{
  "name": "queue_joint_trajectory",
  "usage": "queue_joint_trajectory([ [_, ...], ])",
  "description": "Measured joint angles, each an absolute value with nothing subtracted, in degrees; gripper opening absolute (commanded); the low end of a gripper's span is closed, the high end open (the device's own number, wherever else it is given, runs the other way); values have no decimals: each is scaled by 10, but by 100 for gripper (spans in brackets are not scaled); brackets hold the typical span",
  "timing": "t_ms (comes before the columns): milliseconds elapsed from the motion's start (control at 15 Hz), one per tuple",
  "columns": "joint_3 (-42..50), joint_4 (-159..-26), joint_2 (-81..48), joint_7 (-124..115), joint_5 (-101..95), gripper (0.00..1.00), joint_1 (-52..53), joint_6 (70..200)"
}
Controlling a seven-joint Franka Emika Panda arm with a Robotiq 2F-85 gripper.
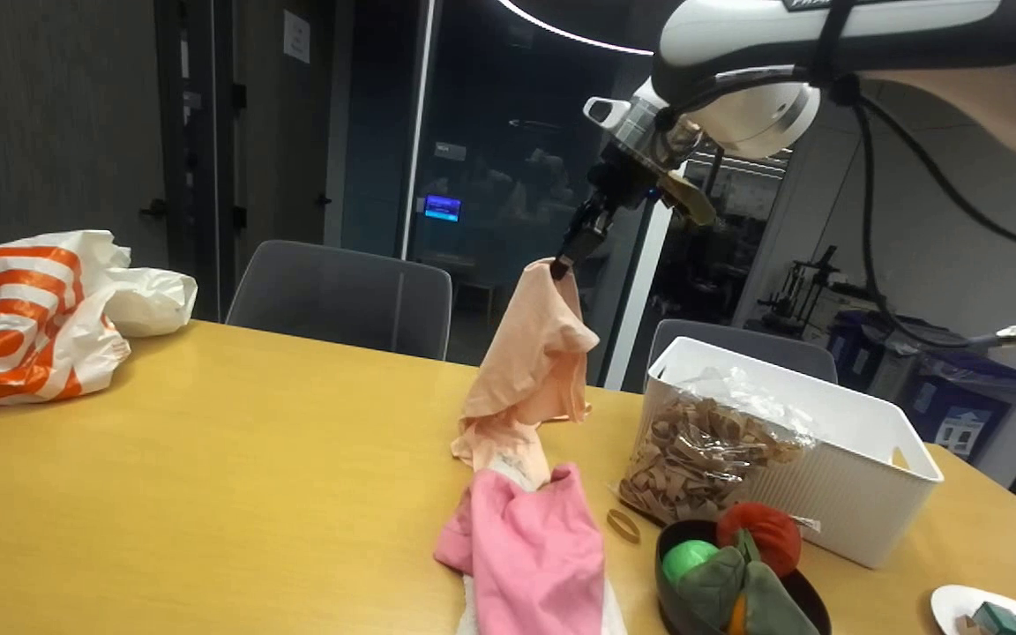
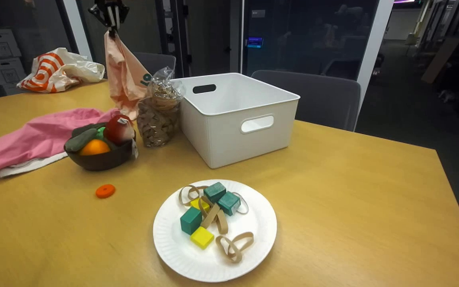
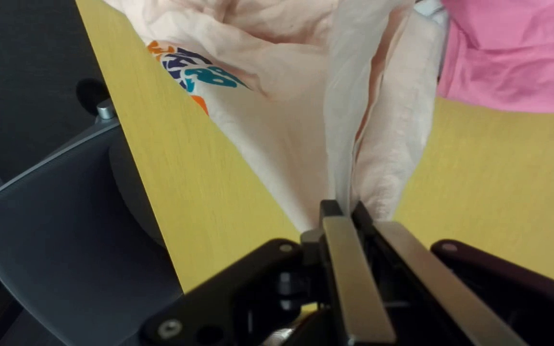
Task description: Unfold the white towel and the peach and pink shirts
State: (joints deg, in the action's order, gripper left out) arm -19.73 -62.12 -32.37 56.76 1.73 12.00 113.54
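Shirt, peach: clamped in gripper at one edge, hanging, lower end seemingly on worktop; likely light, limp, best held by hem corners. Shirt, pink: draped over white towel; probably equally soft.

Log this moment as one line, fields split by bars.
gripper: shut on peach shirt | peach shirt: gripped end raised, draping down | pink shirt: lying over white towel | unfolding: apparently unfinished
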Motion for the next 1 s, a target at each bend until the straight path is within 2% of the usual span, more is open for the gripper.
queue_joint_trajectory([
  [600,-207,-880,-114,589,202,9,57,1091],
  [1000,-178,-1072,30,663,327,9,63,1030],
])
